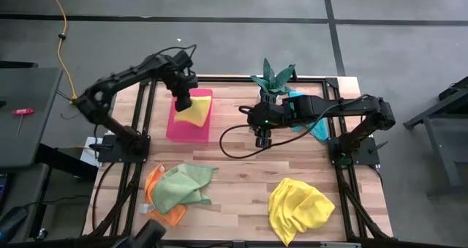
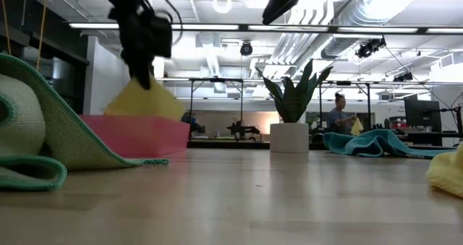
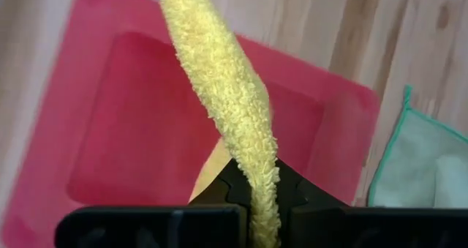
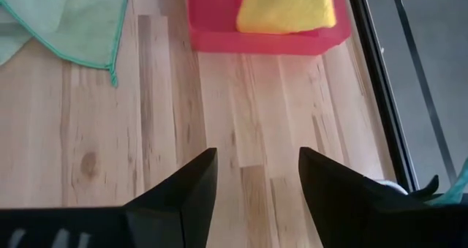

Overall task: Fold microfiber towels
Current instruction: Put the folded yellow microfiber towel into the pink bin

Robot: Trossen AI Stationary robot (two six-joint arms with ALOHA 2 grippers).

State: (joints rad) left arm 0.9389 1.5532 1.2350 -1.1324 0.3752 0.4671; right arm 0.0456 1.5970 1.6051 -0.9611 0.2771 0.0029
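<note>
Five towels show on the table, and none carries any readable label or writing. The left gripper (image 1: pixel 183 96) hangs over the pink tray (image 1: pixel 178 125), its fingers closed on a folded yellow towel (image 1: pixel 196 110); in the left wrist view the towel's edge (image 3: pixel 234 124) runs as a long, narrow strip straight out from between the fingers, above the tray (image 3: pixel 139 145). From the low view it (image 2: pixel 145 100) hangs with a corner uppermost at the gripper (image 2: pixel 142 70), its lower part behind the tray wall (image 2: pixel 137 135).

The right gripper (image 1: pixel 263 139) hovers over bare wood near the table's middle, fingers part open and holding nothing (the right wrist view shows the gap plainly (image 4: pixel 257 197)).

A light green towel (image 1: pixel 181 186) lies crumpled over an orange towel (image 1: pixel 155 197) at the front left. A second yellow towel (image 1: pixel 298 206) sits bunched at the front right. The teal towel (image 1: pixel 311 120) lies beside a potted plant (image 1: pixel 272 80) at the back, partly under the right arm.
</note>
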